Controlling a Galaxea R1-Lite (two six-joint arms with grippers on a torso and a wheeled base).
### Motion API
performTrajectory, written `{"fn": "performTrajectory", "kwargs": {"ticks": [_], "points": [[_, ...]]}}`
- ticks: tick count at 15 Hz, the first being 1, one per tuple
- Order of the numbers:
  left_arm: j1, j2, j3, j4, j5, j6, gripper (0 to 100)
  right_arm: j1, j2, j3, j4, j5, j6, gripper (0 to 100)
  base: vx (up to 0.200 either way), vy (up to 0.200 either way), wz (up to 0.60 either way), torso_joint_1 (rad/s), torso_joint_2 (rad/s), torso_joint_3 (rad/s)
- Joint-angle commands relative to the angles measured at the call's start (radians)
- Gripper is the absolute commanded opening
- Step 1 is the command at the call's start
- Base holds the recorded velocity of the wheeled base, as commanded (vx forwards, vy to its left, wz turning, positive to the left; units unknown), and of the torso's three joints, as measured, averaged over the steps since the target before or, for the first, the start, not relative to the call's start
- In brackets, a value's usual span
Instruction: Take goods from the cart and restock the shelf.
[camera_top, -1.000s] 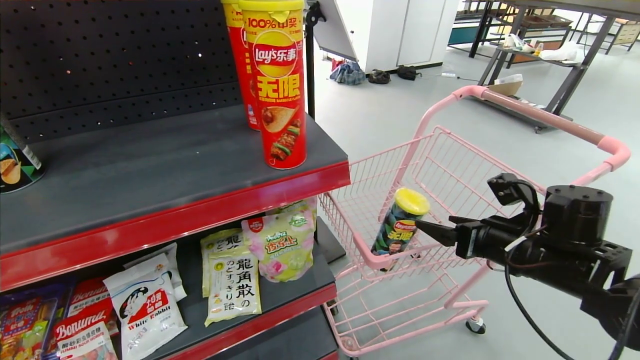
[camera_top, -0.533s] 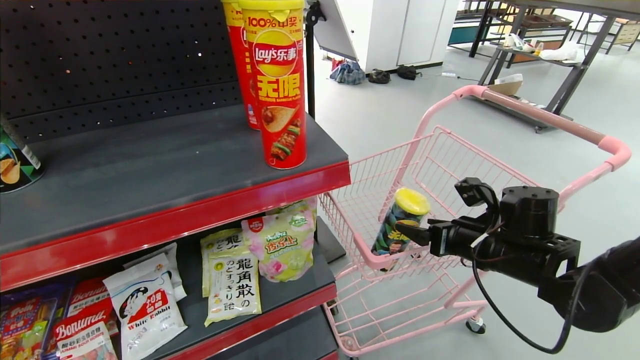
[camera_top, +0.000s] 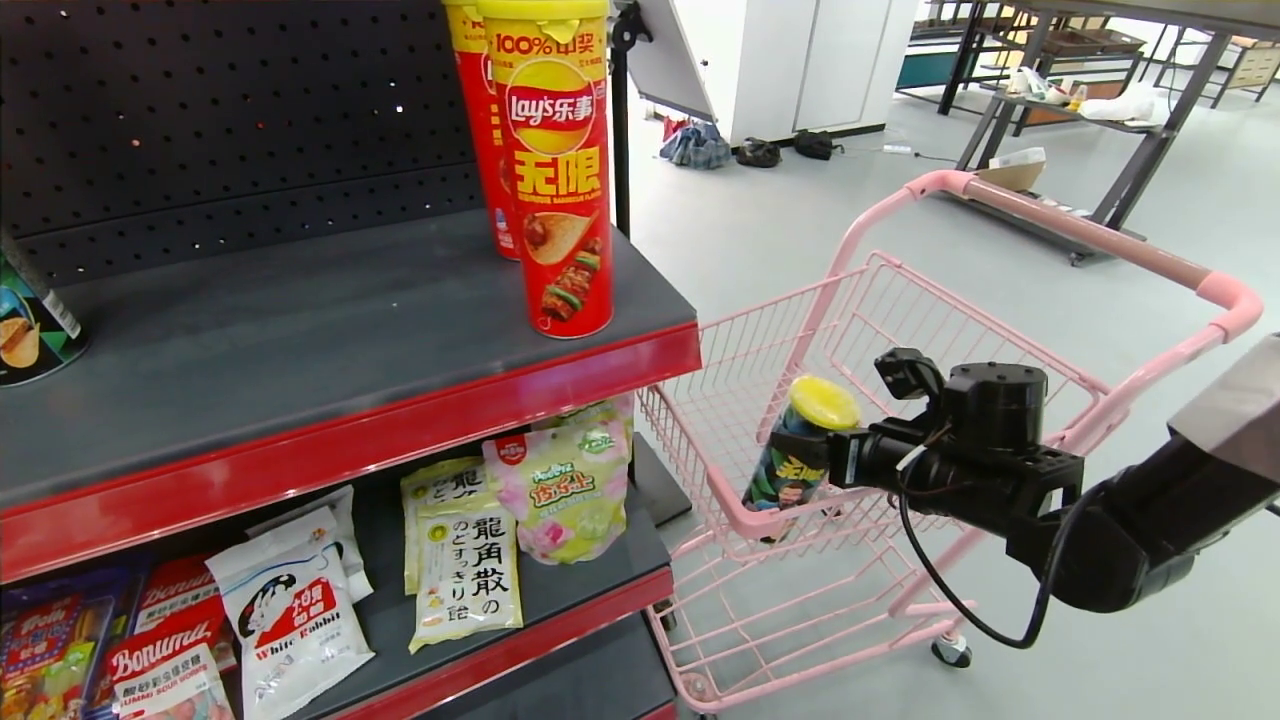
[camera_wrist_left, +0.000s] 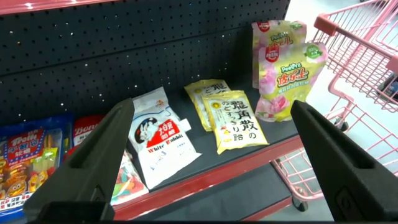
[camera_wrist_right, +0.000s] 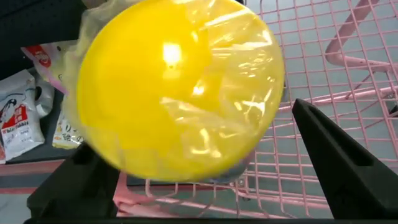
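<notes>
Over the last second the right arm has slid toward 9 o'clock in the head view. The right gripper (camera_top: 812, 458), whose tips were just short of the chip can (camera_top: 822, 402), has closed the gap and now reaches the can's body below the yellow lid. The can itself has not moved. It stands tilted in the pink cart (camera_top: 1062, 236), leaning at the basket's corner nearest the shelf (camera_top: 300, 330), at 4 o'clock from the two red cans (camera_top: 556, 170) on the top board. The arm comes in from 3 o'clock, forearm sloping down from the right edge, wrist pointing at 9 o'clock. In the right wrist view the jaws are spread, one finger on each side of the can (camera_wrist_right: 180, 87), with a gap visible at one finger. The left gripper (camera_wrist_left: 212, 106) hangs with jaws wide apart before the lower shelf, holding nothing, with the snack packets (camera_wrist_left: 231, 118) lying beyond.
</notes>
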Motion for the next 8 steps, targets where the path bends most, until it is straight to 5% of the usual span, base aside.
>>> {"fn": "performTrajectory", "kwargs": {"ticks": [1,7,8], "points": [[0.0,0.001,0.0,0.0,0.0,0.0,100,-0.003,0.046,-0.036,0.0,0.001,-0.001,100,0.0,0.0,0.0,0.0,0.0,0.0],[0.0,0.001,0.0,0.0,0.0,0.0,100,0.006,0.102,-0.107,0.0,0.001,0.004,100,0.0,0.0,0.0,0.0,0.0,0.0],[0.0,0.001,0.0,0.0,0.0,0.0,100,0.005,0.113,-0.108,-0.005,0.001,0.003,0,0.0,0.0,0.0,0.0,0.0,0.0]]}}
